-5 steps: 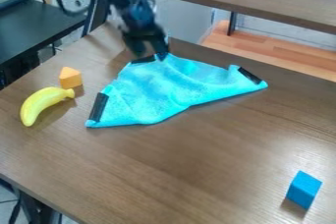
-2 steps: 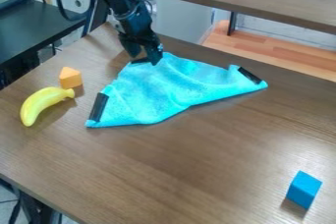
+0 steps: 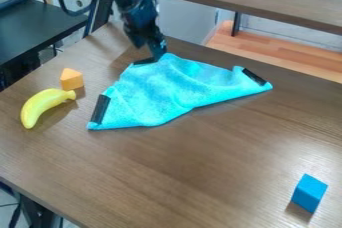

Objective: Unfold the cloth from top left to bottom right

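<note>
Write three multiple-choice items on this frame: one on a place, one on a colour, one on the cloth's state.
1. Where is the banana?
A) At the lower right
B) Beside the orange block
C) At the upper right

2. What colour is the block at the lower right?
A) Blue
B) Red
C) Green

3. How does the cloth lie?
A) Rolled into a tube
B) Spread into a full square
C) In a rough triangle

Key:
1 B: it curves just beside that block, at the left.
2 A: its visible faces are blue.
3 C: its outline is roughly three-cornered, with a slanting near edge.
</note>
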Robot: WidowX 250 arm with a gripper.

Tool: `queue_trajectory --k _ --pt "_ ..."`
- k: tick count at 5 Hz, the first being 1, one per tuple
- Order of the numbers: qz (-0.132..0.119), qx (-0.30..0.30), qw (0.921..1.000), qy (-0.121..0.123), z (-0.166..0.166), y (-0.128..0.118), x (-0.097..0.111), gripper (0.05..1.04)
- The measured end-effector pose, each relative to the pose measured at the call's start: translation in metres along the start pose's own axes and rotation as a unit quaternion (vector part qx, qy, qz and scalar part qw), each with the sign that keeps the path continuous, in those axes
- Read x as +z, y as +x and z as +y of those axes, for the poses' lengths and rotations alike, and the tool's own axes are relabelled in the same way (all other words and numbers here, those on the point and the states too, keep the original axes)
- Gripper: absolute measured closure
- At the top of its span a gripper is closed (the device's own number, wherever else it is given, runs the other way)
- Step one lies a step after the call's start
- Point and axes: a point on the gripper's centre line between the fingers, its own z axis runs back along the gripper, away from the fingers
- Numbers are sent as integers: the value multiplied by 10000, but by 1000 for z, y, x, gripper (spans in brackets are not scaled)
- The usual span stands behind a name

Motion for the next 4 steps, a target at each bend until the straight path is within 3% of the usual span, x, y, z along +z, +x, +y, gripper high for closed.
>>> queue_trajectory --k 1,3,4 --pt "-4 -172 9998 -115 1 7 -5 84" --pt "133 -304 9994 -132 6 3 -17 84" --pt "236 -430 9988 -40 8 -1 -18 136"
